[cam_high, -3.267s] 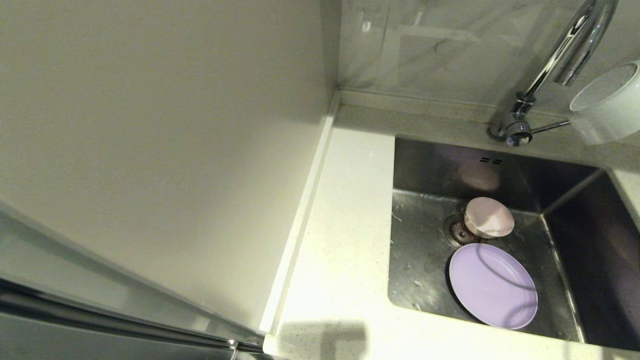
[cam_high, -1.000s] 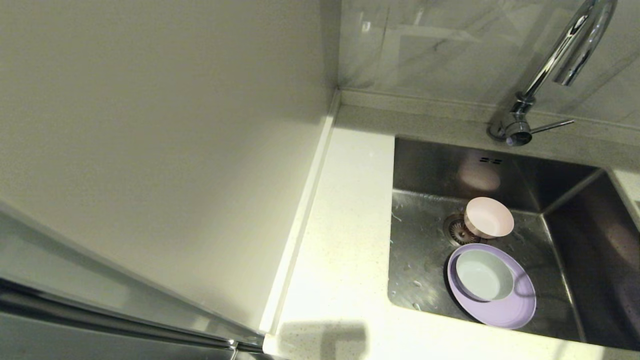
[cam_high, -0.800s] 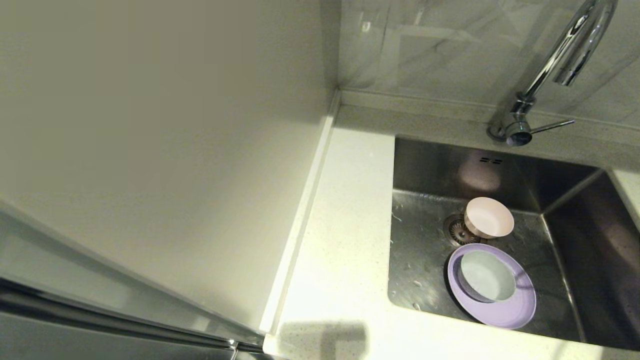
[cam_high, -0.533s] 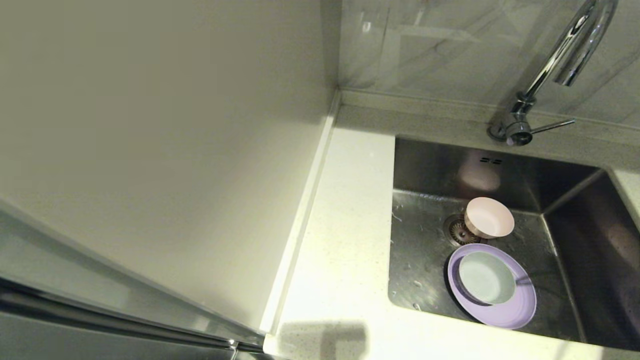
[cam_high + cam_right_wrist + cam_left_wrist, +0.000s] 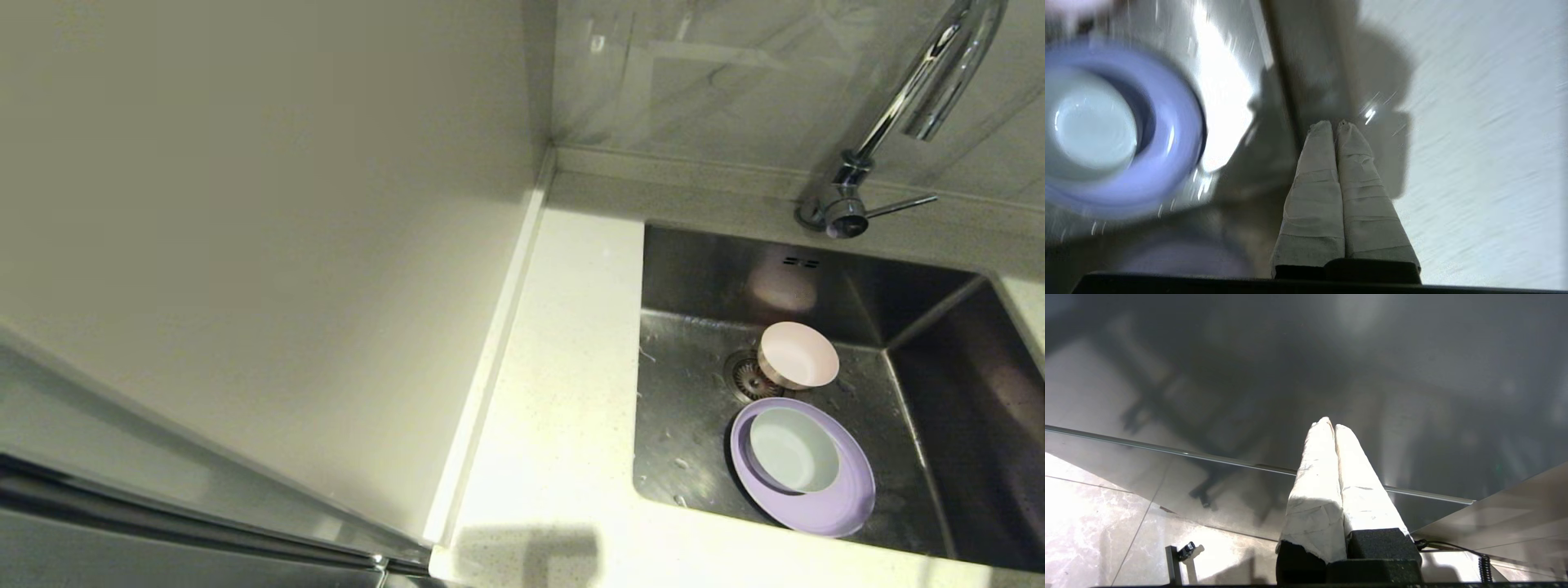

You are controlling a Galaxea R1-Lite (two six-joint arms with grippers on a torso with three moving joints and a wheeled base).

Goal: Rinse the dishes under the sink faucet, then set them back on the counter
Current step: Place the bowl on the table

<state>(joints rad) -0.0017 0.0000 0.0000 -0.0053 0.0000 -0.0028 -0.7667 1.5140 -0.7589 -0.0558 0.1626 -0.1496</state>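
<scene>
Listing contents, nearest the right gripper outward:
Right gripper (image 5: 1336,122): white-wrapped fingers pressed together, holding nothing; seen only in its own wrist view, poised over the edge where sink wall meets worktop.
Counter (image 5: 1486,134): white, finely speckled stone-like worktop, directly beyond the fingertips on one side; in the head view it also runs along the sink's left flank (image 5: 563,367).
Sink (image 5: 686,425): rectangular brushed stainless steel basin, wet-spotted floor, on the other side of the fingertips.
Plate (image 5: 841,498): wide flat lilac round plate on the sink floor, near the gripper (image 5: 1180,134).
Blue-green bowl (image 5: 793,449): small pale matte bowl, upright, sitting on the lilac plate (image 5: 1090,126).
Pink bowl (image 5: 798,354): small pale bowl, farther off, beside the round drain strainer (image 5: 744,377).
Faucet (image 5: 906,106): tall shiny chrome gooseneck tap, thin side lever, farthest, behind the sink.
Left gripper (image 5: 1334,424): white-wrapped fingers pressed together, empty, parked over a tiled floor.
</scene>
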